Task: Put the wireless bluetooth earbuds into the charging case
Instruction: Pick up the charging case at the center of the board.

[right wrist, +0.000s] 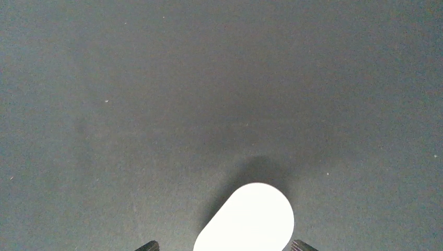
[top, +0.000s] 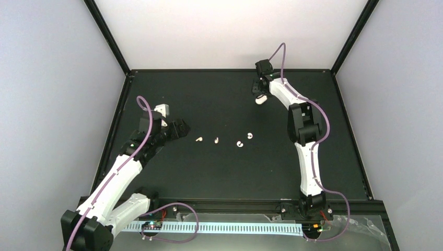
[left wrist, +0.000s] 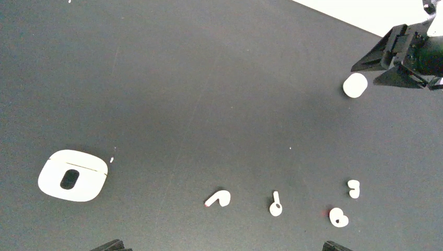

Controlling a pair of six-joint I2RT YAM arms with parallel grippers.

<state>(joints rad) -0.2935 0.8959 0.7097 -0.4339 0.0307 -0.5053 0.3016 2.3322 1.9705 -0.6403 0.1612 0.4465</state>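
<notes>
Midway, four earbuds (left wrist: 338,217) in loose row.

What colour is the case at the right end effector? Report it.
White; the case shows best in right wrist view.

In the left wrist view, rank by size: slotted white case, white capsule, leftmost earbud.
Largest first: slotted white case, white capsule, leftmost earbud. The capsule lies farther off, so its true size may be larger.

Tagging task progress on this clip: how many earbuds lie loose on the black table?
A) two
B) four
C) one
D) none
B: four earbuds lie separately in a rough row near the middle of the table.
</notes>
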